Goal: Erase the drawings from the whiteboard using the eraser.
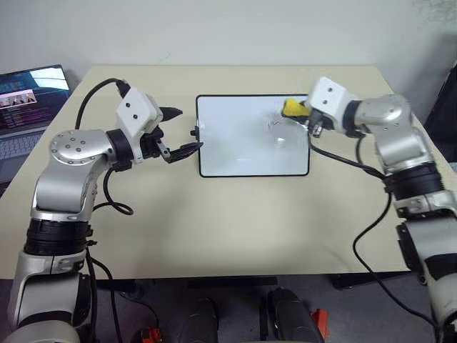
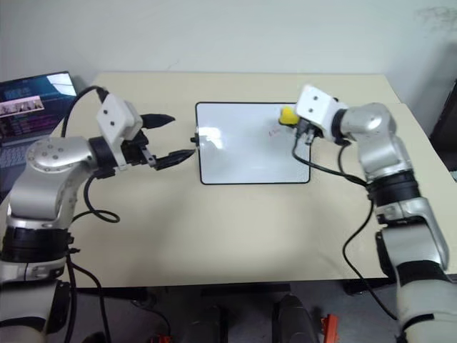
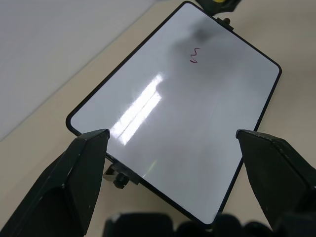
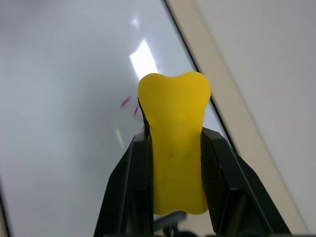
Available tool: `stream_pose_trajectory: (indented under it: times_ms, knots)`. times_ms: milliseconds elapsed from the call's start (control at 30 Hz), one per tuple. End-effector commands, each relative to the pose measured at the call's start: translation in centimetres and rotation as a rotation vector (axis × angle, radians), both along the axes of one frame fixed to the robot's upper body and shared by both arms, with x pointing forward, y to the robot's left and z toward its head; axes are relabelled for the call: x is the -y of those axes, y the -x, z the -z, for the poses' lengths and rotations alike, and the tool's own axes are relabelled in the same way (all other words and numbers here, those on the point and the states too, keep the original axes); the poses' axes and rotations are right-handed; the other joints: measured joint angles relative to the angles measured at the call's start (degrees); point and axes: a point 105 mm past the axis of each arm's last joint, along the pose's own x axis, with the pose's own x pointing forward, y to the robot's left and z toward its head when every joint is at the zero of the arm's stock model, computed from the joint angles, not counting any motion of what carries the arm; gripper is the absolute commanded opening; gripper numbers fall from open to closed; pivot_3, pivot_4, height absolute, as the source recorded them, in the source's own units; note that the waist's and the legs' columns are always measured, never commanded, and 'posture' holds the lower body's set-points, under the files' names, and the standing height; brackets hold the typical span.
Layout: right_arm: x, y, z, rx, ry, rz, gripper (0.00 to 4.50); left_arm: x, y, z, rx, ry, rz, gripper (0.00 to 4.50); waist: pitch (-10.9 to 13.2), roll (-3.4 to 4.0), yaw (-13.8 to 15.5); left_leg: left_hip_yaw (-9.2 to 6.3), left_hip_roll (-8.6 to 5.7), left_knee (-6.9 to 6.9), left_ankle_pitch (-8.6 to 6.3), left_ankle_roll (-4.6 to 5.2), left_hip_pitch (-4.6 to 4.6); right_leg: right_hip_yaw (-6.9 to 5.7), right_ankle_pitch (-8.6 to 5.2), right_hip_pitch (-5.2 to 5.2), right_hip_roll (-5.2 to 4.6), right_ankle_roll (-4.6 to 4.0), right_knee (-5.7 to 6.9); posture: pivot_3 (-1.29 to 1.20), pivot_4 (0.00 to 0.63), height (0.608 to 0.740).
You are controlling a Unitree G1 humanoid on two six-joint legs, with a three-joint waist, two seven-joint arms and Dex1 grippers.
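Right gripper (image 4: pixel 175 148) clamps yellow eraser (image 4: pixel 174 128) over whiteboard (image 1: pixel 243 153), upper right; red drawings (image 3: pixel 194 55) possibly untouched; left gripper (image 1: pixel 177 131) spread apart.

Open laptop (image 1: pixel 28 107) with lit screen sits off the beige counter's (image 1: pixel 228 221) left edge, near the wall.

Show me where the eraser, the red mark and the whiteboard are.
eraser (image 4: pixel 174 113), right wrist view, its yellow face.
red mark (image 3: pixel 194 55), left wrist view, the squiggle.
whiteboard (image 1: pixel 235 153), left eye view, bare white surface.
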Motion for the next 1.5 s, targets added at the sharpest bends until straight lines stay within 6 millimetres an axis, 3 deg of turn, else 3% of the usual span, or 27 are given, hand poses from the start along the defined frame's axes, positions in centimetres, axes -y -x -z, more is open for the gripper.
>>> stream_pose_trajectory:
  times_ms: [33, 167, 433, 633, 833, 1200, 1367, 1500]
  knots:
    - [-1.2, -1.0, -2.1, 0.110, 0.023, 0.044, 0.97, 0.2, 0.4, -1.1, 0.045, -0.017, 0.010, 4.50, 0.00, 0.00, 0.08, -0.02, 0.00, 0.00, 0.00, 0.00, 0.00, -0.01, 0.00, 0.00, 0.01, 0.00, 0.01, 0.00, 0.150, 0.740]
    - [-1.9, -2.1, -1.3, 0.125, 0.067, 0.065, 0.97, 0.1, 0.7, -1.0, 0.038, -0.021, 0.005, 4.50, -0.01, -0.01, 0.37, -0.03, 0.00, 0.00, 0.00, 0.00, -0.03, -0.04, 0.00, 0.02, 0.00, 0.00, -0.04, 0.00, 0.150, 0.740]
    - [-1.4, -3.9, 1.4, 0.150, 0.202, 0.134, 0.97, -0.1, 0.9, -1.0, 0.034, -0.023, -0.009, 4.50, 0.00, -0.01, 0.08, -0.03, -0.01, -0.03, 0.00, 0.00, -0.02, -0.02, 0.00, 0.01, 0.00, -0.01, -0.02, 0.00, 0.150, 0.740]
    - [-1.1, -4.5, 1.0, 0.223, 0.276, 0.180, 0.97, -0.1, 1.0, -1.0, 0.034, -0.023, -0.013, 4.50, -0.01, -0.01, -0.05, -0.03, -0.01, 0.00, 0.00, 0.00, 0.03, 0.00, 0.00, 0.03, 0.01, -0.01, 0.02, 0.00, 0.150, 0.740]
    - [-1.7, -4.3, 2.9, 0.193, 0.325, 0.143, 0.97, -0.1, 0.9, -1.1, 0.034, -0.024, -0.013, 4.50, -0.01, -0.01, -0.15, -0.03, -0.01, 0.06, 0.00, 0.00, 0.06, 0.01, 0.01, 0.06, 0.01, 0.00, 0.04, 0.00, 0.150, 0.740]
    - [-3.3, -2.3, 9.5, 0.049, 0.551, -0.026, 0.97, 0.0, 1.0, -1.1, 0.033, -0.023, -0.011, 4.50, -0.10, -0.14, -1.14, -0.05, 0.00, 0.05, 0.00, 0.01, 0.90, 0.03, -0.16, 0.88, 0.04, 0.27, -0.01, 0.00, 0.150, 0.740]
    - [-4.1, -1.4, 10.6, 0.006, 0.555, -0.065, 0.97, 0.0, 1.0, -1.1, 0.032, -0.021, -0.010, 4.50, -0.12, -0.17, -1.26, -0.05, 0.02, 0.08, 0.01, 0.02, 1.07, 0.08, -0.08, 0.97, 0.09, 0.24, 0.09, 0.00, 0.150, 0.740]
    - [-3.9, -1.6, 10.3, 0.012, 0.554, -0.046, 0.97, 0.0, 0.9, -1.2, 0.036, -0.017, -0.009, 4.50, -0.13, -0.17, -1.25, -0.05, 0.03, 0.10, 0.04, 0.05, 1.09, 0.10, -0.03, 0.98, 0.11, 0.22, 0.10, 0.00, 0.150, 0.740]
